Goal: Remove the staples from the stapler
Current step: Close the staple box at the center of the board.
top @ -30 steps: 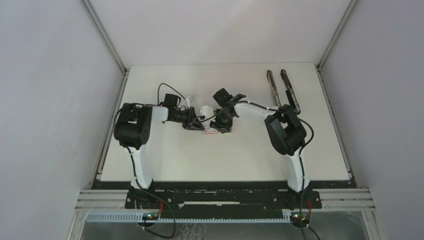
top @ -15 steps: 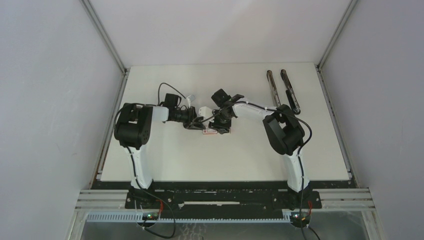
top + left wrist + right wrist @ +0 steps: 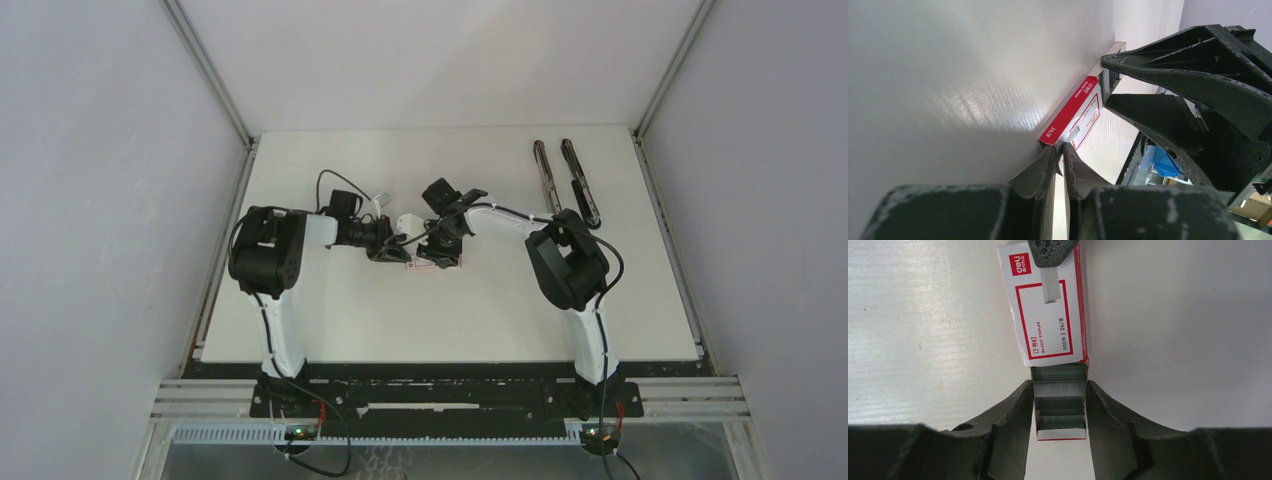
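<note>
Staples, one short grey strip (image 3: 1050, 285) of them, sit pinched in the tips of the left gripper (image 3: 1059, 150). Its two fingers are pressed right together, and the strip pokes out just past them. From where the right wrist looks on, the strip hangs over the far end of the little white-and-red staple box (image 3: 1048, 335). Whether it touches the box's top I can't tell.

That box lies flat on the table (image 3: 450, 320), directly between the two hands, and the left fingertips come down at its closed end. At the other end its inner tray (image 3: 1060, 432) is slid out toward the right gripper (image 3: 1059, 385). The tray sits squarely between that hand's two fingers, one against each side wall as far as I can see. So the right hand is only part way closed, and it looks to be clasping the tray. Inside the tray, between those fingers, lie rows of packed staples (image 3: 1059, 389), grey and tightly stacked.

From overhead, both arms reach inward and the grippers nearly meet nose to nose over the box, at the middle of the table.

The stapler (image 3: 578, 180) is well apart from both hands, out past the right arm's elbow near the far right corner. Two separate long dark things lie there side by side on the tabletop.
</note>
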Controlling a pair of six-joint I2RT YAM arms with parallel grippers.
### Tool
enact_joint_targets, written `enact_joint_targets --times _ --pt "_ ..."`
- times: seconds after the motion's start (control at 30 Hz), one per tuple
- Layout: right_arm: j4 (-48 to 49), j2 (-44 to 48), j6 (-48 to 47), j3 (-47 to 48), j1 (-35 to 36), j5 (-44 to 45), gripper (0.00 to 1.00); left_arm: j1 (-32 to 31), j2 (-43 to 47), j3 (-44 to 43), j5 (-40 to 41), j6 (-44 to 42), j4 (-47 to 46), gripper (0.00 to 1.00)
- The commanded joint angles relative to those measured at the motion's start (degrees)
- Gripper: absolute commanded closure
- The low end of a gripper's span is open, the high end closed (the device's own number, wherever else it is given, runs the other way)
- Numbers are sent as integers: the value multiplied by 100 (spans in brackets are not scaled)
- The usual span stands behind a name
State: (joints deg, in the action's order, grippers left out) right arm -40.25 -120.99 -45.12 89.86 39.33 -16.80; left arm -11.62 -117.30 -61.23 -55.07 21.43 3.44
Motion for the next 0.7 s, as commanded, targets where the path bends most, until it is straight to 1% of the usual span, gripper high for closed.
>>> enact_joint_targets --times 0.0,0.27,0.47,0.67 --pt "63 34 -73 31 107 -84 58 -54 -26 136 -42 106 -193 86" --pt "44 104 -70 -74 154 -4 59 -9 5 173 53 116 -237 87" --pt "6 137 -248 -101 104 -31 59 19 -4 182 70 116 -249 85" --pt "-75 165 -347 -113 109 -121 59 29 -24 182 88 116 -251 85"
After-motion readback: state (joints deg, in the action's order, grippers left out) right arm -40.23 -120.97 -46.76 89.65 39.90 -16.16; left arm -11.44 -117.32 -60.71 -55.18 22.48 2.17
